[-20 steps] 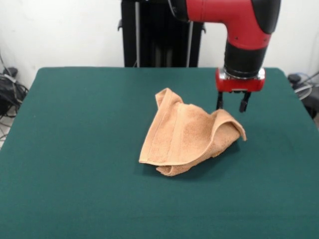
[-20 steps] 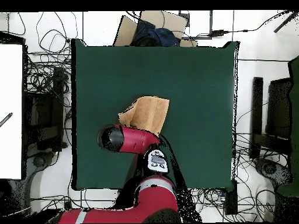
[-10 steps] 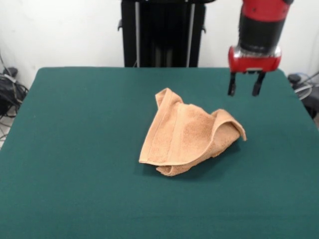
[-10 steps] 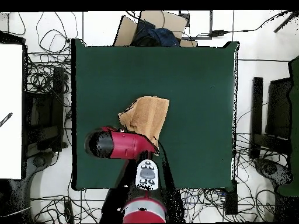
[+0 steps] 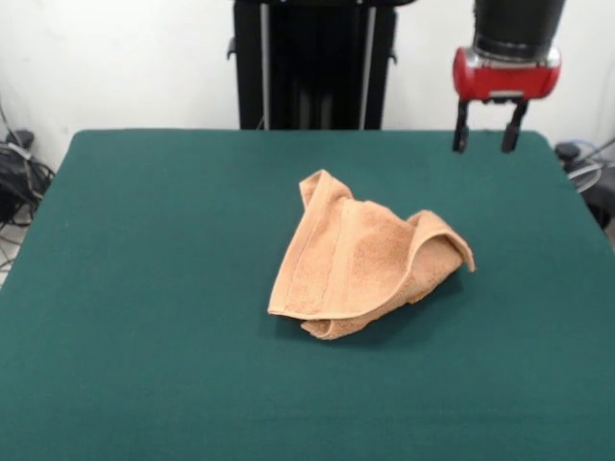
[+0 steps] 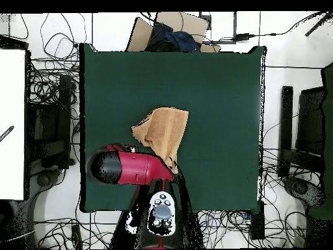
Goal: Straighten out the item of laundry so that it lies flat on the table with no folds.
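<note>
The peach-orange towel (image 5: 360, 259) lies crumpled near the middle of the dark green table (image 5: 144, 288), folded over itself with a raised corner at its right side and a border band along its left. It also shows in the overhead view (image 6: 162, 130). My gripper (image 5: 488, 139) hangs open and empty high above the table's far right part, well clear of the towel. In the overhead view the red arm (image 6: 130, 168) covers the gripper.
The black pedestal (image 5: 312, 62) stands behind the table's far edge. Cables (image 5: 19, 178) lie on the floor at the left. In the overhead view a cardboard box (image 6: 170, 29) sits beyond the table's top edge and cables surround the table.
My gripper has risen and drawn away from the towel's right corner, up and to the right in the front view. The towel has not moved.
</note>
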Robot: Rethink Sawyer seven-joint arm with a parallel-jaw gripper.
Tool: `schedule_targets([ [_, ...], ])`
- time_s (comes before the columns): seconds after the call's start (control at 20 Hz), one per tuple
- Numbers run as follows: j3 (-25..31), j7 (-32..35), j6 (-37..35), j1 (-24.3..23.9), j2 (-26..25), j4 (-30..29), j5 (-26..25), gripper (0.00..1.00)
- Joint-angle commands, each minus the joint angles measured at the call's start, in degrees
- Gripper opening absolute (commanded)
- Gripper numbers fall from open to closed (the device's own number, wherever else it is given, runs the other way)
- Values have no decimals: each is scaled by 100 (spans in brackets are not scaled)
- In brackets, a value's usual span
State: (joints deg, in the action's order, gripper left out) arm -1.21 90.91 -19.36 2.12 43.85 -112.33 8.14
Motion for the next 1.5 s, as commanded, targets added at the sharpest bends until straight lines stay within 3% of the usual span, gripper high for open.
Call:
schedule_targets([
  [0.05, -74, 1322, -754, -83, 622, -1007, 282, 100],
  [0.3, -7, 1254, -942, -203, 899, -1364, 369, 100],
  [0.45, 204, 1152, -607, -410, 615, -1432, 432, 100],
  [0.65, 408, 1018, -181, -601, 106, -1179, 394, 100],
  [1.05, 487, 831, -314, -752, -363, -559, 264, 100],
  [1.5, 476, 973, -192, -696, -362, -616, 280, 100],
])
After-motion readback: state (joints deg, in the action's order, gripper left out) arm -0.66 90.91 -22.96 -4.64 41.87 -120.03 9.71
